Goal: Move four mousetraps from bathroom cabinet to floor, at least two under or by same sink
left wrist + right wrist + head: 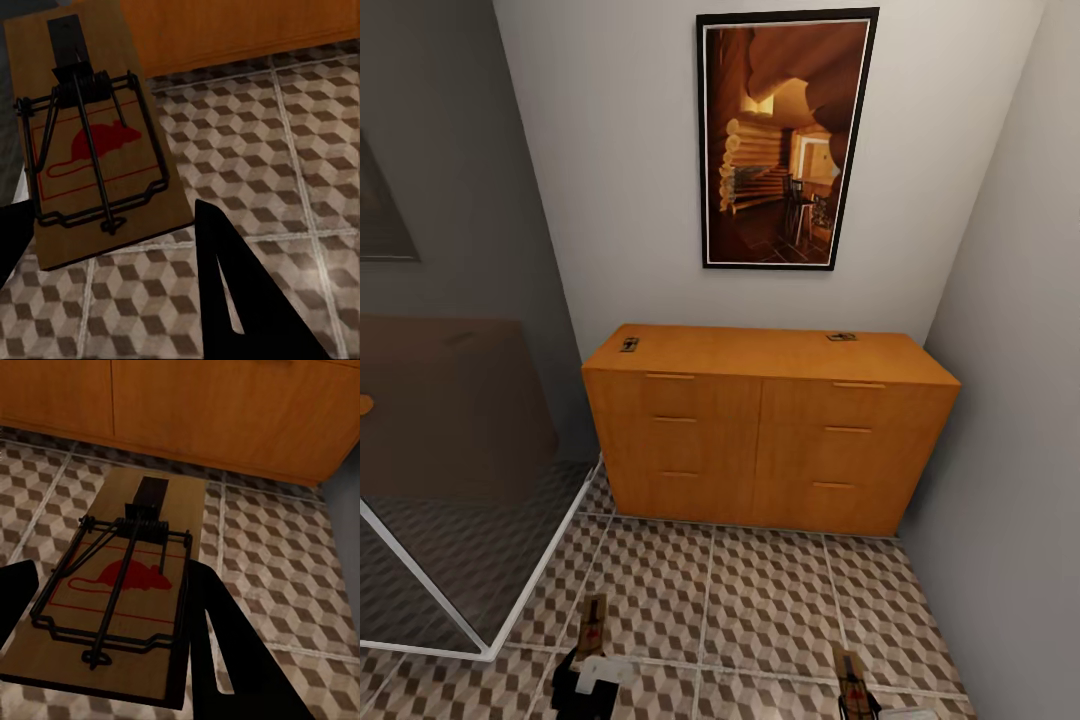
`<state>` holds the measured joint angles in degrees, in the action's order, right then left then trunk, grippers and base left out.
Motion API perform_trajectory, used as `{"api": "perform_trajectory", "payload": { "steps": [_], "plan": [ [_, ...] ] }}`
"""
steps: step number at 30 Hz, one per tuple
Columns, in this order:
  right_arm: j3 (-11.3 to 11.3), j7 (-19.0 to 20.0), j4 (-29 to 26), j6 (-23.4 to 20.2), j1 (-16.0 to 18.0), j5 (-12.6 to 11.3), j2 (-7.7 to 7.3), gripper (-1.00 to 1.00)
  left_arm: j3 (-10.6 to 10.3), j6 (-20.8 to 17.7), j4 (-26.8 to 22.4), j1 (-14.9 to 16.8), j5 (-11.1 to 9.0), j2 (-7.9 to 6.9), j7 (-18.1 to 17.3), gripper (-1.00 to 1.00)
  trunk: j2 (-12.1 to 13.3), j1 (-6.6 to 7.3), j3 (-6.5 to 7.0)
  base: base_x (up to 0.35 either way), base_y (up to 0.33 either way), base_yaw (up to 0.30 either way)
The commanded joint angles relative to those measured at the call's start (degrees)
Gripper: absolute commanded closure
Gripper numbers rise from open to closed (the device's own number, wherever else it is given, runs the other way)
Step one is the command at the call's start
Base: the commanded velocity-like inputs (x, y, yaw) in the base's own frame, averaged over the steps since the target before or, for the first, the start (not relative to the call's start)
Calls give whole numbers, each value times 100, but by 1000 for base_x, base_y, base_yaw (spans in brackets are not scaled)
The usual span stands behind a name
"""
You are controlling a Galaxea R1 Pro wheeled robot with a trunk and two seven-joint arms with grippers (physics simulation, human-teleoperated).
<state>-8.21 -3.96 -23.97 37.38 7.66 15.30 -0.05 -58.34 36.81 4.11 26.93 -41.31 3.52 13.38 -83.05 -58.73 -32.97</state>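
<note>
Each gripper, left (112, 300) and right (105, 660), is clamped on a mousetrap (90, 142) (120, 585).
Both traps hang over the tiled floor (760, 600), cabinet (760, 440) ahead, walls close by.

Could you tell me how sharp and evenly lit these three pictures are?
Head view: soft, even light, no glare; the cabinet is sharp, its two small mousetraps tiny and unclear. Left wrist view: held mousetrap crisp, gripper fingers plain black silhouettes. Right wrist view: mousetrap sharp, floor slightly soft.

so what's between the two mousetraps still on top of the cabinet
Nothing: in the head view, bare orange-wood cabinet top runs between the left mousetrap and the right mousetrap.
</note>
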Motion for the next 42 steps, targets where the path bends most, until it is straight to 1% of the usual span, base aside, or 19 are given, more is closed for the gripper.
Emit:
{"api": "perform_trajectory", "payload": {
  "steps": [1,6,10,13,23,29,31,34,36,39,42],
  "plan": [
    [-14,-38,6,16,5,60,2,100,-45,8,18,-8,62,-2,69,100,-3,0,-5,0,0,0],
    [-16,-42,-17,21,6,60,-6,100,-46,18,20,-81,62,-43,63,100,-3,0,-5,0,0,0],
    [-21,-49,-51,33,4,60,-11,100,-48,15,20,-249,72,-59,52,100,-3,0,-5,0,0,0],
    [-22,-56,-72,51,2,65,-18,100,-51,6,20,-302,84,-61,40,100,-3,0,-5,0,0,0],
    [-32,-69,-193,79,2,69,-29,100,-63,-15,20,-345,91,-49,24,100,-3,0,-5,0,0,0],
    [-59,-70,-181,76,1,61,-3,100,-64,-18,20,-347,89,-45,32,100,-3,0,-5,0,0,0],
    [-143,-70,-179,76,2,61,-3,100,-64,-19,19,-347,89,-45,33,100,-3,0,-5,0,0,0],
    [-369,-70,-178,76,4,60,2,100,-64,-21,20,-347,89,-45,37,100,-3,0,-5,0,0,0],
    [-576,-70,-176,76,1,55,12,100,-64,-18,18,-347,89,-45,40,100,-3,0,-5,0,0,0],
    [-773,-74,-177,76,5,53,25,100,-64,-17,17,-347,88,-40,41,100,-3,0,-5,0,0,12],
    [-880,-89,-173,76,3,52,34,100,-64,-16,13,-347,88,-37,42,100,-3,0,-5,0,0,109]
  ]
}}
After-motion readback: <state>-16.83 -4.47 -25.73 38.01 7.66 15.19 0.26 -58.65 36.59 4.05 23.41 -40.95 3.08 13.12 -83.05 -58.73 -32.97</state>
